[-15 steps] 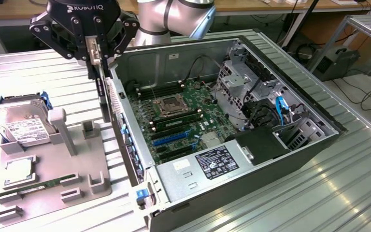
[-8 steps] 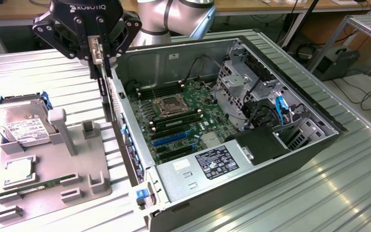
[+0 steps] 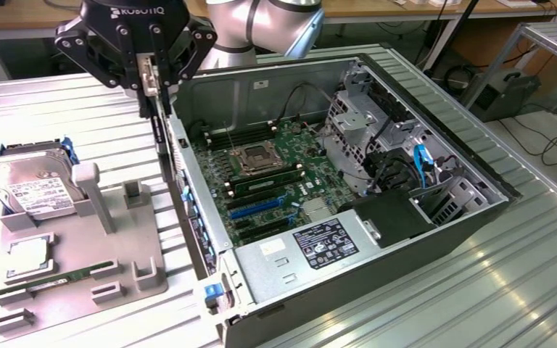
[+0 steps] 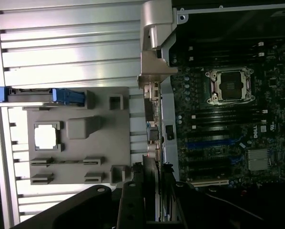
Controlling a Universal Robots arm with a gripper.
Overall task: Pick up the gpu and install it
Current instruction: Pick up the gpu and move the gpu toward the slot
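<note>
My gripper [image 3: 151, 88] hangs above the gap between the grey parts tray [image 3: 114, 239] and the open computer case [image 3: 376, 239]. It is shut on the gpu [image 3: 149, 77], which I see edge-on as a thin dark card with a silver end bracket. In the wrist view the gpu [image 4: 153, 114] runs out from between my fingers [image 4: 133, 205], with the silver corner of the case beyond it. The card lies over the case's side wall, beside the motherboard [image 4: 228, 124]. The blue expansion slots [image 3: 254, 206] on the board stand bare.
On the grey tray sit a hard drive [image 3: 27, 185] in a blue carrier, a CPU [image 3: 27, 255] and a green RAM stick [image 3: 46, 283]. Inside the case are the CPU socket [image 3: 259, 156], the drive cage [image 3: 365, 130] and the power supply [image 3: 322, 243]. Ribbed metal tabletop [image 3: 510, 290] surrounds everything.
</note>
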